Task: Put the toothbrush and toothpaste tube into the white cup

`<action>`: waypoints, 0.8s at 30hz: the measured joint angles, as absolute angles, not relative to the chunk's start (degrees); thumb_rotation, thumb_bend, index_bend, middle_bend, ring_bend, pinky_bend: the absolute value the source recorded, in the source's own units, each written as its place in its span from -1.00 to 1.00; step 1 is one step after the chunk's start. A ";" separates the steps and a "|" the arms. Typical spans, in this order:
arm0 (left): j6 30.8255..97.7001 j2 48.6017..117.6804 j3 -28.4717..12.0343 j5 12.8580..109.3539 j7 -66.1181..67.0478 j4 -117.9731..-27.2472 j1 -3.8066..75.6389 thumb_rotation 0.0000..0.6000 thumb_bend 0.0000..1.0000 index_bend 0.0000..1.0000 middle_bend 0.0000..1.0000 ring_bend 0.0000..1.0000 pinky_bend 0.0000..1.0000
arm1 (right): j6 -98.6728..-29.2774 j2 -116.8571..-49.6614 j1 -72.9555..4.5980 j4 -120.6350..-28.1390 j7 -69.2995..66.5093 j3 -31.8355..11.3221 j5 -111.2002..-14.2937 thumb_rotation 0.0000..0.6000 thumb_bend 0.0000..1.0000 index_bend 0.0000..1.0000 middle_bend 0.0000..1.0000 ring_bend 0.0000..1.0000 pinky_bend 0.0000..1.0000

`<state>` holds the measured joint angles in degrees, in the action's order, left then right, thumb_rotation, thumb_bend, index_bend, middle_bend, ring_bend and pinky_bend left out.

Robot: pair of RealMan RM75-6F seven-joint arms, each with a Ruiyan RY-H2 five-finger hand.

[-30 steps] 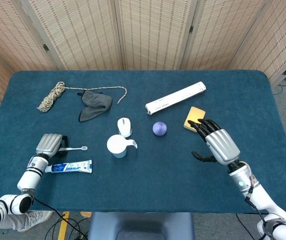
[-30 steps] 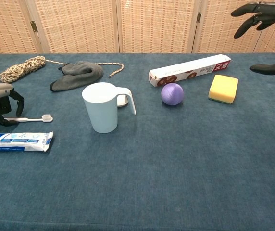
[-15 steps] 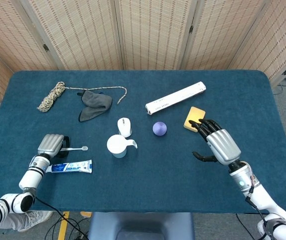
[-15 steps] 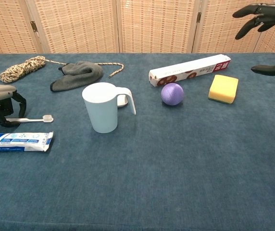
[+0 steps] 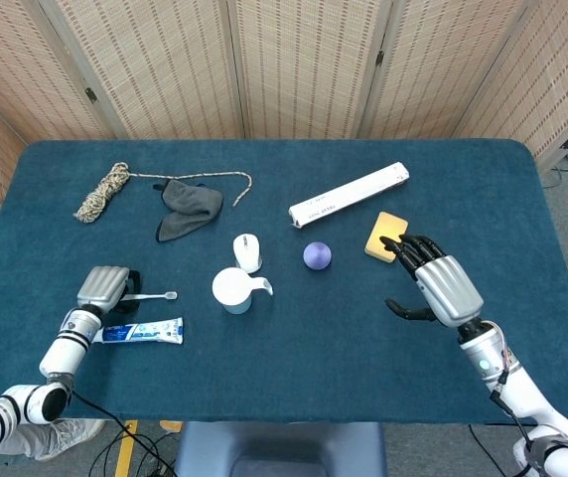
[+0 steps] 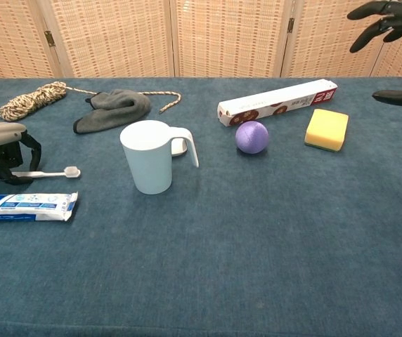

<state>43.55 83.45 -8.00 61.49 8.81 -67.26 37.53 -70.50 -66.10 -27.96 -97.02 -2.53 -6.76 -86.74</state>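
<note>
The white cup (image 5: 232, 288) (image 6: 147, 158) stands upright near the table's middle, its handle to the right. A white toothbrush (image 5: 155, 295) (image 6: 46, 173) lies left of it, bristles toward the cup. My left hand (image 5: 103, 288) (image 6: 1, 140) is over the handle end, its dark fingers curled around the handle. The blue and white toothpaste tube (image 5: 143, 331) (image 6: 25, 206) lies flat just in front of the toothbrush, untouched. My right hand (image 5: 443, 283) (image 6: 391, 17) hovers above the right side of the table, fingers spread and holding nothing.
A rope coil (image 5: 100, 191) and a grey cloth (image 5: 187, 209) lie at the back left. A small white object (image 5: 247, 251) sits right behind the cup. A purple ball (image 5: 317, 255), a yellow sponge (image 5: 385, 235) and a long white box (image 5: 349, 195) lie right of centre.
My left hand has shifted slightly to the right and the toothbrush has slid that way with it. The right hand has drifted a little right.
</note>
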 measured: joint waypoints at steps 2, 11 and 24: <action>44.13 82.77 -8.45 61.65 7.67 -67.95 37.32 1.00 -0.21 0.29 1.00 0.94 0.99 | -70.68 -65.90 -27.79 -97.12 -2.78 -6.81 -86.74 1.00 -0.60 -1.00 -0.54 -0.73 -0.68; 46.88 78.25 -12.00 62.91 -3.64 -72.67 35.57 1.00 -0.21 0.29 1.00 0.94 0.99 | -72.08 -64.77 -26.52 -98.00 -3.06 -6.63 -87.18 1.00 -0.60 -1.00 -0.54 -0.73 -0.68; 46.89 70.89 -19.14 69.57 -34.41 -88.95 34.11 1.00 -0.18 0.31 1.00 0.94 0.99 | -73.46 -63.94 -25.35 -98.88 -2.30 -6.76 -87.74 1.00 -0.60 -1.00 -0.54 -0.73 -0.68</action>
<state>46.89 70.89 -19.14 69.57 -34.41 -88.95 34.11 -73.46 -63.94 -25.35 -98.88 -2.30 -6.76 -87.74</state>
